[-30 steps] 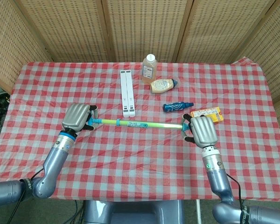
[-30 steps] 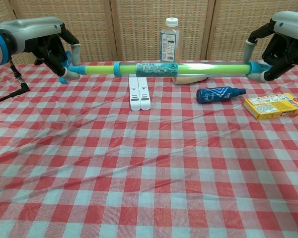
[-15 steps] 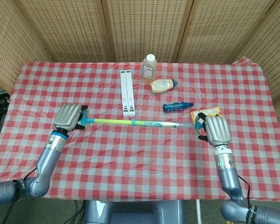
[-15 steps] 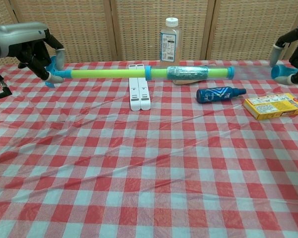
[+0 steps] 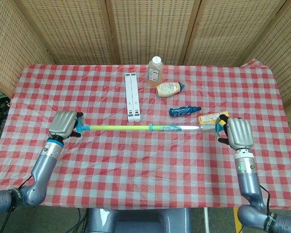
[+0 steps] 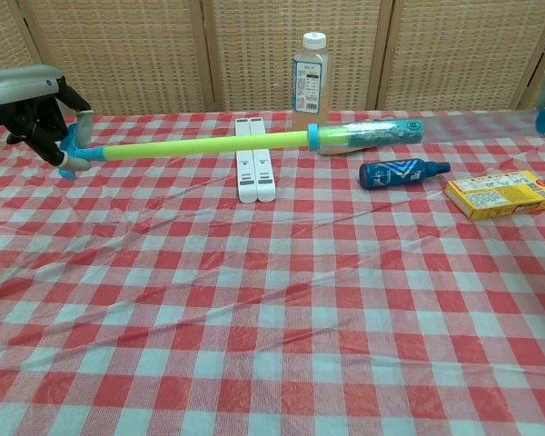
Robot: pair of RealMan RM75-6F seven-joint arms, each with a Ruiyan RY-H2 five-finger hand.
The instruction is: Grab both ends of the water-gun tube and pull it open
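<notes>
Left hand (image 5: 64, 124) grips the water-gun tube (image 5: 136, 128) by its blue end; right hand (image 5: 237, 133) grips the other end. The yellow box (image 5: 212, 118) lies just beside the right fingers, blue bottle (image 5: 185, 110) beyond.

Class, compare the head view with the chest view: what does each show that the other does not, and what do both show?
Only the head view shows the whole right hand at the tube's far end and both forearms. Only the chest view shows the label on the clear bottle face-on. Both show the left hand gripping the water-gun tube, the dark blue bottle and the yellow box.
</notes>
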